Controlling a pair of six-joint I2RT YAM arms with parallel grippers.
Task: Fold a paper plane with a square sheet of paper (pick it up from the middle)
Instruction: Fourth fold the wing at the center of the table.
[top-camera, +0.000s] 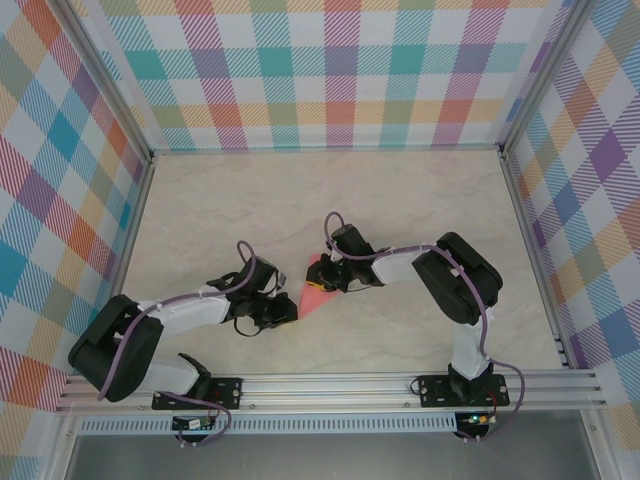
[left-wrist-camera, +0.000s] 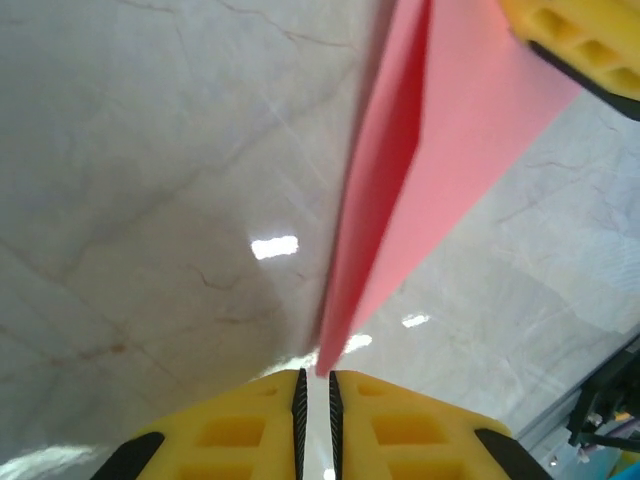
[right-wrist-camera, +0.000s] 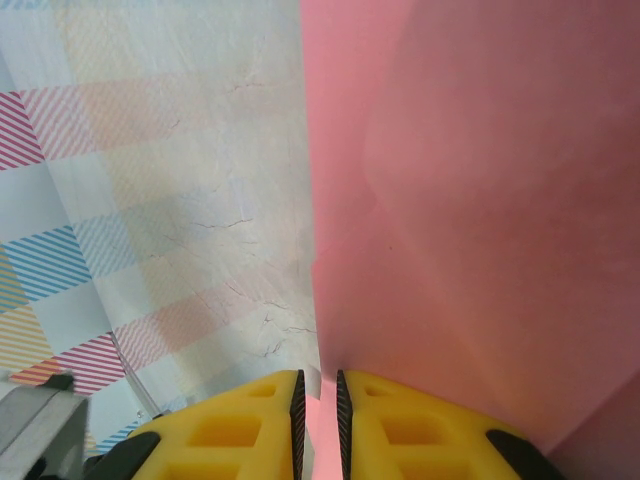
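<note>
The salmon-pink paper plane (top-camera: 318, 293) lies between my two grippers near the middle of the table. In the left wrist view it is a narrow folded wedge (left-wrist-camera: 440, 150) with a crease. Its pointed tip runs down into the mouth of my left gripper (left-wrist-camera: 315, 378), whose jaws stand almost together on that tip. My right gripper (right-wrist-camera: 318, 385) is part open at the paper's edge, with a broad pink sheet (right-wrist-camera: 470, 200) spreading to the right of it. From above, the left gripper (top-camera: 290, 308) sits at the paper's near-left end and the right gripper (top-camera: 328, 278) at its far end.
The pale marbled table (top-camera: 230, 220) lies under the paper. Plaid walls (top-camera: 330, 70) close in the back and both sides, and a metal rail (top-camera: 330, 385) runs along the near edge. One yellow finger of the right gripper (left-wrist-camera: 580, 40) shows at the top right of the left wrist view.
</note>
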